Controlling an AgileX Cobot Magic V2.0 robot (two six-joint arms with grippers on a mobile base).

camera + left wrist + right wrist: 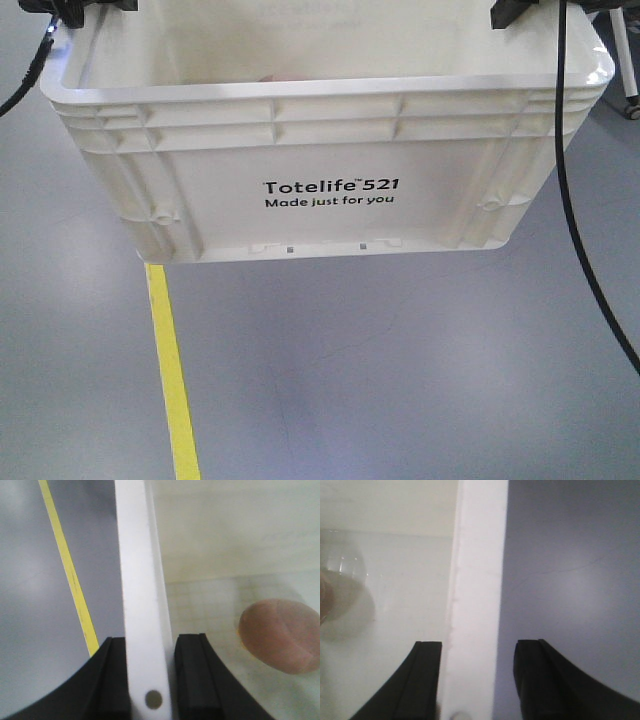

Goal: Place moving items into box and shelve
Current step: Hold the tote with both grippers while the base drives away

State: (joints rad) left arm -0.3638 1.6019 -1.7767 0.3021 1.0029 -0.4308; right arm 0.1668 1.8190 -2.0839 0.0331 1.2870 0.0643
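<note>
The white box (330, 88), printed "Totelife 521", hangs above the grey floor between my two arms. My left gripper (149, 640) is shut on its left rim (142, 605), both pads pressed against it. My right gripper (477, 647) straddles the right rim (477, 580). Its inner finger touches the rim, and a thin strip of floor shows beside the outer one. In the front view both grippers (75, 12) (515, 12) sit at the top corners. A pinkish-brown moving item (280, 635) lies on the box's bottom. A blurred rounded lump (340, 597) shows inside, by the right wrist view's left edge.
A yellow tape line (172, 370) runs along the floor under the box's left side. A black cable (580, 230) hangs down past the box's right end. A pale leg with a caster (630, 95) stands at the far right.
</note>
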